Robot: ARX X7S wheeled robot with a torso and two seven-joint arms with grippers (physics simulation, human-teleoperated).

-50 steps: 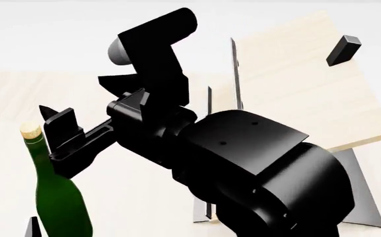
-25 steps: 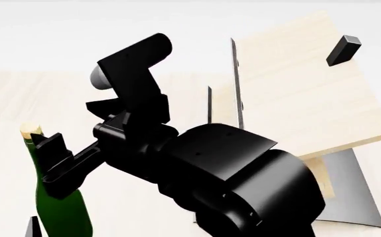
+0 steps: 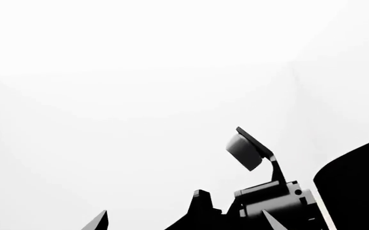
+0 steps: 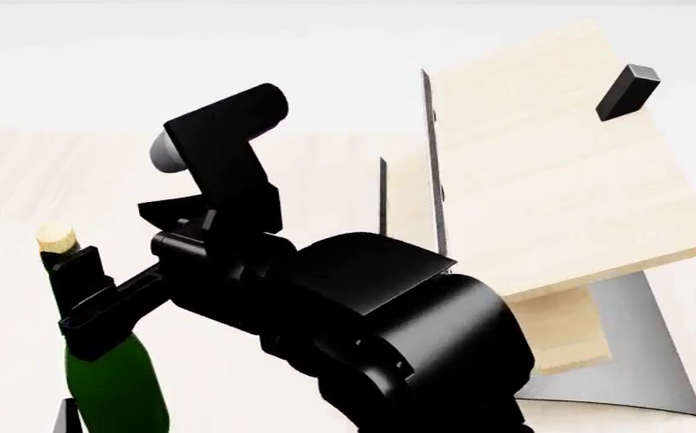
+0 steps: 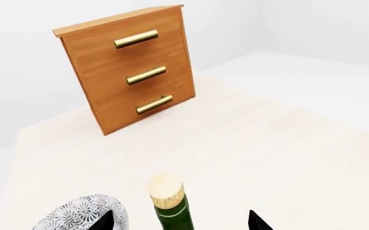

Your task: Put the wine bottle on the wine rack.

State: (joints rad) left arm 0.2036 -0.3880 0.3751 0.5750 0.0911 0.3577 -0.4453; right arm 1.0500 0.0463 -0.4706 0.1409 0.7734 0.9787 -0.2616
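The wine bottle [image 4: 109, 388], dark green with a tan cork, stands upright at the lower left of the head view. My right gripper [image 4: 79, 290] is open, with the bottle's neck just ahead of its fingertips. In the right wrist view the green neck [image 5: 173, 214] stands ahead of the two dark fingertips of that gripper [image 5: 181, 221], with gaps on both sides. The wine rack [image 4: 541, 162], tilted light wood slabs on a curved grey base, stands at the right. My left gripper [image 3: 184, 224] is open and empty, facing a white wall and my right arm.
A patterned grey-white bowl [image 5: 82, 216] sits close beside the bottle. A reddish-brown cabinet [image 5: 130, 72] with three brass handles stands further back on the pale wood surface. My right arm [image 4: 372, 316] hides the middle of the head view. A small dark block [image 4: 628, 90] sits on the rack's top slab.
My right arm has swung left and down. Its gripper has moved closer to the bottle's neck. The bottle and rack have not moved.
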